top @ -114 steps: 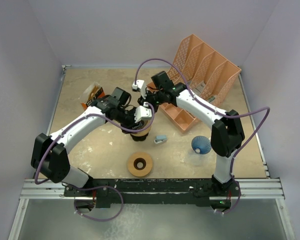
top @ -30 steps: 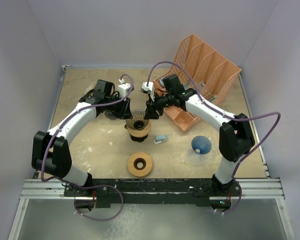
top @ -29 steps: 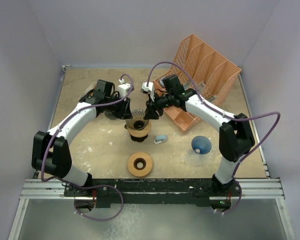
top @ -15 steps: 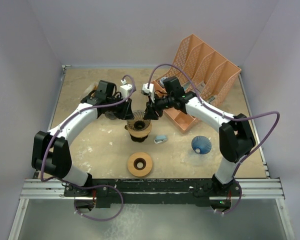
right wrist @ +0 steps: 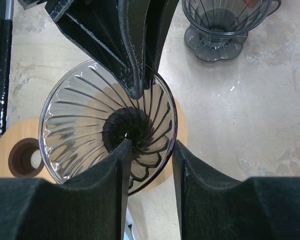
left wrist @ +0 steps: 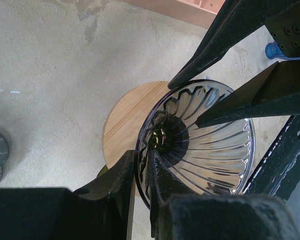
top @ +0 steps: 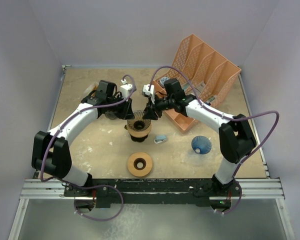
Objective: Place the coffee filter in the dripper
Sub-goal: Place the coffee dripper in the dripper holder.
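Lavender-walled enclosure; sandy, scuffed bench [top: 90,145].

Containers:
- Glass dripper [top: 138,121], clear and ribbed, at mid-bench. Seated on a round wooden stand [left wrist: 122,120]. Its inner wall shows bare glass down to the dark throat.
- Grey dripper [right wrist: 220,25] with handle, standing on the bench just behind and to the left of the glass one. Only its own ribs show inside.
- Second wooden ring stand [top: 140,164], nearer the arm bases, with a dark centre hole.
- Orange file rack [top: 205,65] at the far right, with an orange tray [top: 177,116] in front of it. Their contents are too small to tell.

Loose items:
- Blue ribbed cone [top: 201,145], right of centre and well apart from both grippers. Whether it is the coffee filter cannot be told.
- Small pale-blue object [top: 161,139], just right of the glass dripper's stand.

Orientation: the glass dripper is upright, mouth up and narrow end down. Its long axis is vertical.

Grippers:
- Left gripper [left wrist: 141,157] reaches in from the left. It is pinched onto the dripper's rim, one finger inside and one outside.
- Right gripper [right wrist: 150,145] reaches in from the right. Its jaws stand apart and straddle the opposite rim, one finger over the bowl and one outside the wall.
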`<action>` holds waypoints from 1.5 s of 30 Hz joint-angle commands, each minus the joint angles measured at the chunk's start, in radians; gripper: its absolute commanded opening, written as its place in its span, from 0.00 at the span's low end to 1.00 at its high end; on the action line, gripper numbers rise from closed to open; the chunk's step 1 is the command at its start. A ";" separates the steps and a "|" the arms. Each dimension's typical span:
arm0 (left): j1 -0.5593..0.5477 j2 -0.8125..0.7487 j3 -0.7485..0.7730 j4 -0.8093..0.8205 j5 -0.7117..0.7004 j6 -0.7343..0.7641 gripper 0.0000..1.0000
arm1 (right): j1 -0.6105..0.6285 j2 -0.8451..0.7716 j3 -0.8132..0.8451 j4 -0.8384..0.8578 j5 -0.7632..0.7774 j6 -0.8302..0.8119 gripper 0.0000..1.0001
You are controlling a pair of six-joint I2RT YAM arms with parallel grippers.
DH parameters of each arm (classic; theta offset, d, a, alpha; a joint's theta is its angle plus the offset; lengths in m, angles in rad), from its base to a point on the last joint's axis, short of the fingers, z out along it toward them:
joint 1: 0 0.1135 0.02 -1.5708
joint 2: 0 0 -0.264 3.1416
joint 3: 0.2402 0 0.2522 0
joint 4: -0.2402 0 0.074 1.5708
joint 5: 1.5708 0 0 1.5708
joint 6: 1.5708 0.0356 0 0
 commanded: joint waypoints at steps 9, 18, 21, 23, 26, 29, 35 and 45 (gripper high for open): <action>-0.004 0.013 0.023 -0.082 -0.061 0.066 0.13 | 0.002 0.034 0.074 -0.185 0.008 -0.066 0.45; -0.005 0.053 0.152 -0.126 -0.008 0.047 0.24 | 0.000 0.056 0.212 -0.246 -0.006 -0.045 0.55; -0.004 0.054 0.174 -0.120 0.011 0.039 0.30 | 0.000 0.055 0.232 -0.254 -0.006 -0.044 0.56; -0.004 0.050 0.183 -0.113 0.018 0.034 0.34 | 0.000 0.051 0.238 -0.254 -0.009 -0.042 0.58; -0.004 0.046 0.202 -0.115 0.028 0.029 0.41 | -0.003 0.039 0.247 -0.255 -0.012 -0.041 0.60; -0.005 0.032 0.221 -0.134 0.031 0.042 0.46 | -0.012 0.016 0.253 -0.253 -0.014 -0.038 0.62; 0.001 -0.029 0.227 -0.158 -0.026 0.079 0.52 | -0.061 -0.058 0.229 -0.225 -0.030 -0.039 0.65; 0.098 -0.140 0.228 -0.122 -0.305 0.059 0.55 | -0.238 -0.192 0.122 -0.169 -0.061 -0.080 0.66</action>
